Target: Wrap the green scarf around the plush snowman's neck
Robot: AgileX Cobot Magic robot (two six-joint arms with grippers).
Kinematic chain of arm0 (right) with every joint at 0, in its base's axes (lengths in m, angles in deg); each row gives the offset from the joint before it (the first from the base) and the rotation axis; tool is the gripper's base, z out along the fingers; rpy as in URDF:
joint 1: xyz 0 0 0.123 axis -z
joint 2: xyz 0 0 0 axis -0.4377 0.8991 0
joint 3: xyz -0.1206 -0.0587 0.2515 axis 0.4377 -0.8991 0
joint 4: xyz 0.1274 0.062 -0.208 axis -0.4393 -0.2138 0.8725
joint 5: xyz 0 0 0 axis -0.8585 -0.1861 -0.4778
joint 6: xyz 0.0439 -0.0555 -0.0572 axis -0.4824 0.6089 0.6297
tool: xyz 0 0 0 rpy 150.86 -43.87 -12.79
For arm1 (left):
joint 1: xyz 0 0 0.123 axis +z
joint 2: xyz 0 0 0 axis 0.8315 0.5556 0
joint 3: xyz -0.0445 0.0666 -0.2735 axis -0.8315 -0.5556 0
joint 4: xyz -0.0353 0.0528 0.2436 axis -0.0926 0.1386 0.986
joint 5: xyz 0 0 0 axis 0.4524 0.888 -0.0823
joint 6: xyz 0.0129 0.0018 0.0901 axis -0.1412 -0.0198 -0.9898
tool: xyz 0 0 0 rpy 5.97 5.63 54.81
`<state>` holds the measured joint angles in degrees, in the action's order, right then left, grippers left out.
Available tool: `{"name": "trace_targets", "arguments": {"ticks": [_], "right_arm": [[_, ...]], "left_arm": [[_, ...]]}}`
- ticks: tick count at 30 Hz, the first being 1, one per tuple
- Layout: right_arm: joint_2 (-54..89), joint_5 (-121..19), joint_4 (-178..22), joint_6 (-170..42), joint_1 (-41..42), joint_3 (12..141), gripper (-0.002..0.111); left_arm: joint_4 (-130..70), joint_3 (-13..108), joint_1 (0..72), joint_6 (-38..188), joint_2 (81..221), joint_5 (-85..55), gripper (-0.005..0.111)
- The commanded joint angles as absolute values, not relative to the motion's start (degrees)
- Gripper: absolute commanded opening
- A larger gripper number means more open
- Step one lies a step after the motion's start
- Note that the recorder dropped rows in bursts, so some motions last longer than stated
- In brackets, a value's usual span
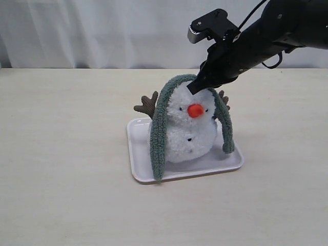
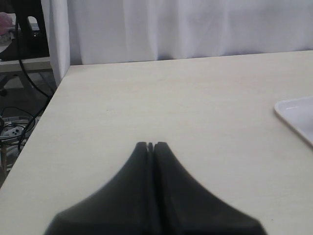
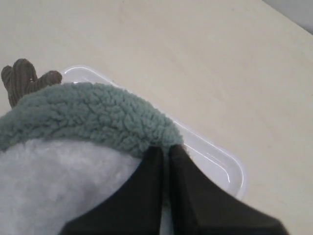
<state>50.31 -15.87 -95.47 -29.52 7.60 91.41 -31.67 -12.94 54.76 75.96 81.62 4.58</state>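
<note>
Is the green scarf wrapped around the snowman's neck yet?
Not yet. The green scarf is draped over the plush snowman's head, both ends hanging loose down its sides, uncrossed.

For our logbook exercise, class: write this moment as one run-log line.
green scarf: draped over head of plush snowman, ends hanging both sides | right pincer: shut, tips at scarf | left pincer: shut, over table
</note>
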Motion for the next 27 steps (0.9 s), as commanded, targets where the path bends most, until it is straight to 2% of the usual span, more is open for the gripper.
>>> {"name": "trace_targets", "arguments": {"ticks": [1, 18, 21, 27], "right_arm": [[52.8, -16.1, -95.5, -29.9, 7.8, 91.4, 0.004], [53.3, -11.9, -95.5, -32.6, 7.8, 91.5, 0.004], [52.2, -11.1, -95.5, -33.5, 7.8, 91.5, 0.011], [47.5, -5.8, -93.1, -34.7, 7.8, 91.5, 0.035]], "left_arm": [[-31.7, -13.1, 54.8, 75.9, 81.5, 4.0, 0.000], [-31.7, -13.1, 54.8, 75.9, 81.5, 4.0, 0.000], [-31.7, -13.1, 54.8, 75.9, 81.5, 4.0, 0.000], [-31.7, -13.1, 54.8, 75.9, 81.5, 4.0, 0.000]]}}
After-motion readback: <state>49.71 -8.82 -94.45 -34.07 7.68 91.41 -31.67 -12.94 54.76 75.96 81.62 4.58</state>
